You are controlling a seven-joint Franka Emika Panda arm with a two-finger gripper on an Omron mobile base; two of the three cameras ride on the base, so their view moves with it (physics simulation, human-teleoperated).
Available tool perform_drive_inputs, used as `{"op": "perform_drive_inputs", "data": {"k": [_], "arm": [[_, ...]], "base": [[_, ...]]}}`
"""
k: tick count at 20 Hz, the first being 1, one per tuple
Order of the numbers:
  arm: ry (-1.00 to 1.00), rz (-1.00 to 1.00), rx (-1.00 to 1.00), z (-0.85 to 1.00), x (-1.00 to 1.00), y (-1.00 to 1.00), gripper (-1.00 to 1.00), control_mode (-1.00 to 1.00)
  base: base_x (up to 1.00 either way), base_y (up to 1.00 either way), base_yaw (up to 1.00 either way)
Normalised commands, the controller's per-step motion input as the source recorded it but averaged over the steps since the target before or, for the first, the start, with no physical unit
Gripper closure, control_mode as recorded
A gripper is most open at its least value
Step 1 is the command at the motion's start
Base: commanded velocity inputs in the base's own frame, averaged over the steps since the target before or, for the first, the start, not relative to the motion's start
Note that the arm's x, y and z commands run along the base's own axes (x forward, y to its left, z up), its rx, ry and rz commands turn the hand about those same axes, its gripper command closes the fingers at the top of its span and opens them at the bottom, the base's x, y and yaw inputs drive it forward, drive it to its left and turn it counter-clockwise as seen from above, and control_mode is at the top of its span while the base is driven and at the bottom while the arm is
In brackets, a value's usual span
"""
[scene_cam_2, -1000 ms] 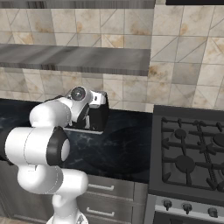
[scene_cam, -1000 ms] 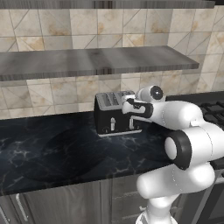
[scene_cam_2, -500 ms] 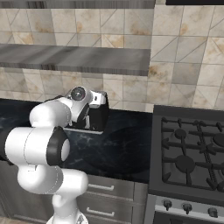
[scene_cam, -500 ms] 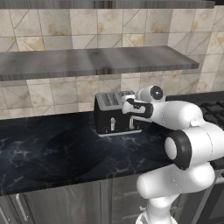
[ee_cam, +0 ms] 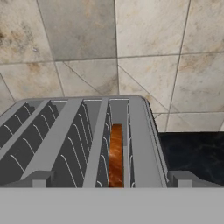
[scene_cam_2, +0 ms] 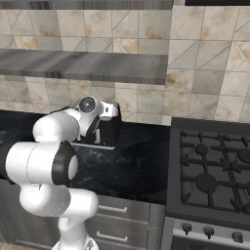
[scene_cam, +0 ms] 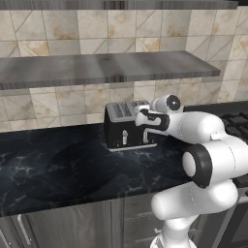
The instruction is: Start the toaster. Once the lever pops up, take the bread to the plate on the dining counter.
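Gripper [scene_cam: 140, 120] wide open, empty, over toaster [scene_cam: 127, 126]; bread [ee_cam: 116, 155] seated, probably down. Press lever straight, full travel.

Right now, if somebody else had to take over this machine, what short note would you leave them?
Claw: open, holding nothing, poised at the toaster on the black worktop, over its top near the right end.
Bread: sitting down in the toaster's rightmost slot, only its orange-brown edge showing.
Done: arm brought to the toaster. Whether the lever has been pressed, I cannot tell.
Left: confirm the toaster is started, wait for the pop, lift the bread out, and carry it to the plate on the dining counter.
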Motion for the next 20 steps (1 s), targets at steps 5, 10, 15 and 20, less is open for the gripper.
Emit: {"op": "perform_drive_inputs", "data": {"k": [5,10,15,20], "arm": [[0.0,0.0,0.0,0.0,0.0,0.0,-1.0,-1.0],[0.0,0.0,0.0,0.0,0.0,0.0,-1.0,-1.0],[0.0,0.0,0.0,0.0,0.0,0.0,-1.0,-1.0],[0.0,0.0,0.0,0.0,0.0,0.0,-1.0,-1.0]], "base": [[0.0,0.0,0.0],[0.0,0.0,0.0],[0.0,0.0,0.0],[0.0,0.0,0.0]]}}
